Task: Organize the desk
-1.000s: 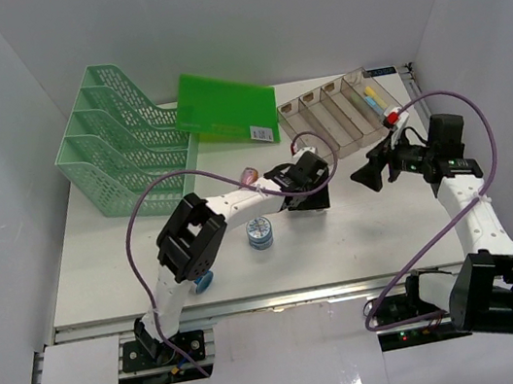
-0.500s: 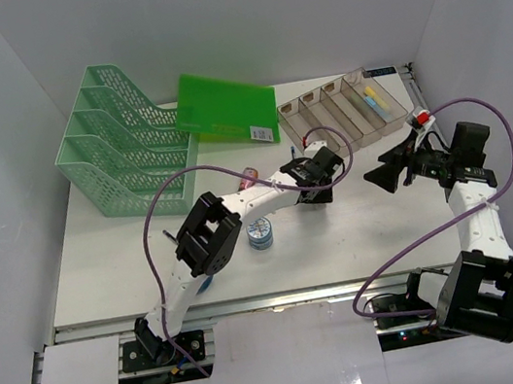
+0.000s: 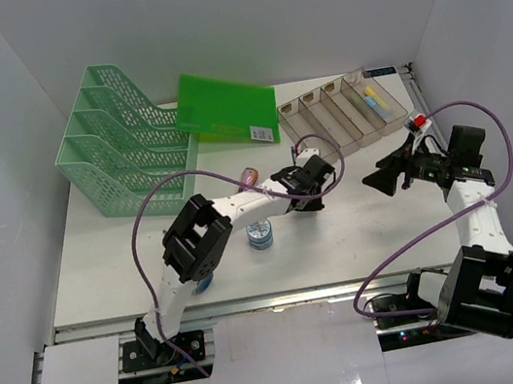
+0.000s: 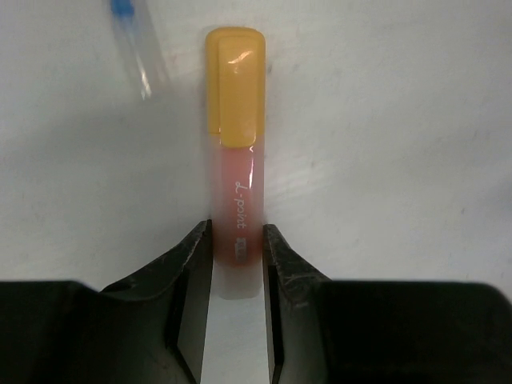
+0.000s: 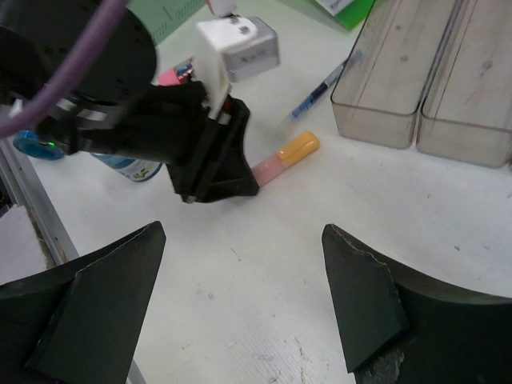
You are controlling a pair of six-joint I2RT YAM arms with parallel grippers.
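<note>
The white desk (image 3: 362, 233) carries everything. A highlighter with a pink body and an orange cap (image 4: 236, 160) lies flat on it, and also shows in the right wrist view (image 5: 286, 156). My left gripper (image 4: 238, 232) is shut on the highlighter's pink rear end, low on the desk near the middle (image 3: 312, 181). My right gripper (image 5: 242, 232) is open and empty. It hovers to the right of the left gripper (image 3: 379, 176), facing it.
A clear compartmented tray (image 3: 337, 114) stands at the back right with a few pens in its right slot. A blue-tipped pen (image 5: 320, 88) lies just before it. A mint mesh rack (image 3: 122, 150) and a green folder (image 3: 223, 109) are at the back left. A small blue-white tub (image 3: 260, 235) sits near the left arm.
My right gripper has drawn back to the right, away from the tray's front. My left gripper has shifted slightly near the highlighter.
</note>
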